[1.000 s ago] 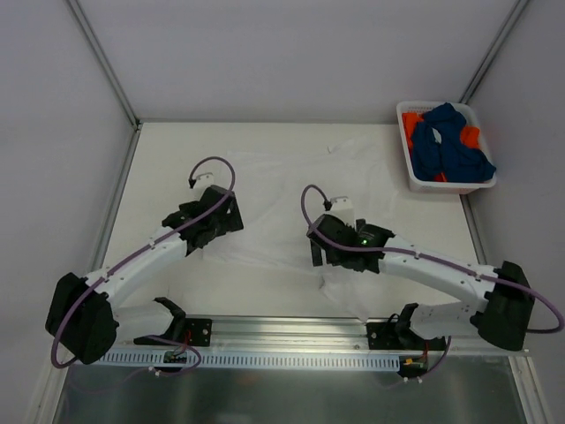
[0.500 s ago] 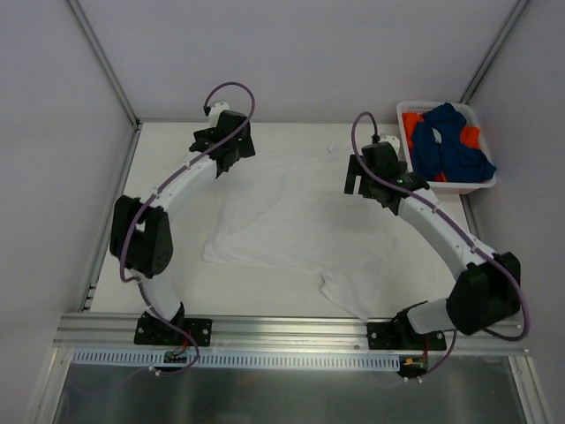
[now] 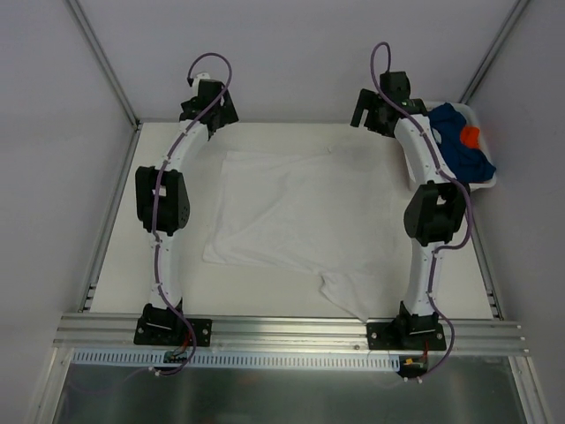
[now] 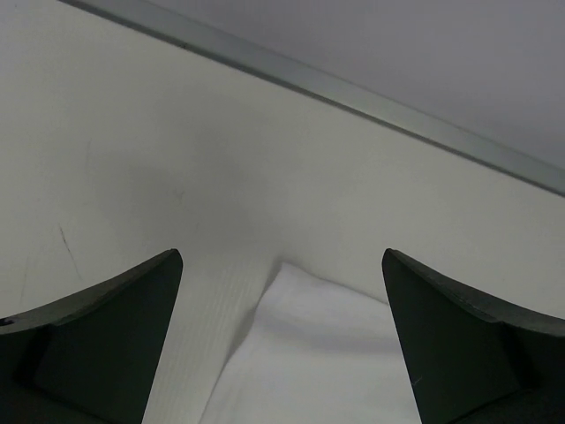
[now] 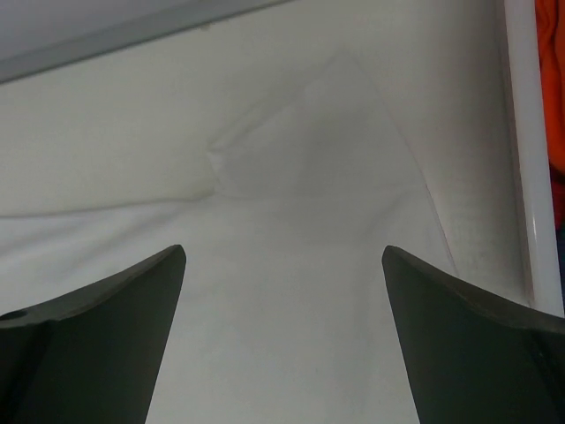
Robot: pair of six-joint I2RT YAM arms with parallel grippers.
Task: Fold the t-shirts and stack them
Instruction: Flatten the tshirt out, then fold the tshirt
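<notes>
From above, the white t-shirt (image 3: 291, 208) lies spread flat across the middle of the table (image 3: 151, 132) and is so close to the table's colour that its far edge is hard to trace. One lower corner trails toward the near rail. Two arms reach to the far end. The left gripper (image 3: 212, 115) is over the shirt's far left corner and the right gripper (image 3: 364, 108) over its far right, but their jaws are too small to read here. The right arm hides much of the one white basket (image 3: 481, 184), where a dark blue t-shirt (image 3: 450, 146) and one patch of orange t-shirt (image 3: 470, 137) show.

In the left wrist view, two dark fingers (image 4: 106, 336) stand spread wide, holding nothing, and a shirt corner lies between them, cut off at the bottom edge.

In the right wrist view, the fingers (image 5: 97, 336) are likewise apart and empty, above a sleeve. The basket wall and a sliver of orange are clipped at the right edge.
</notes>
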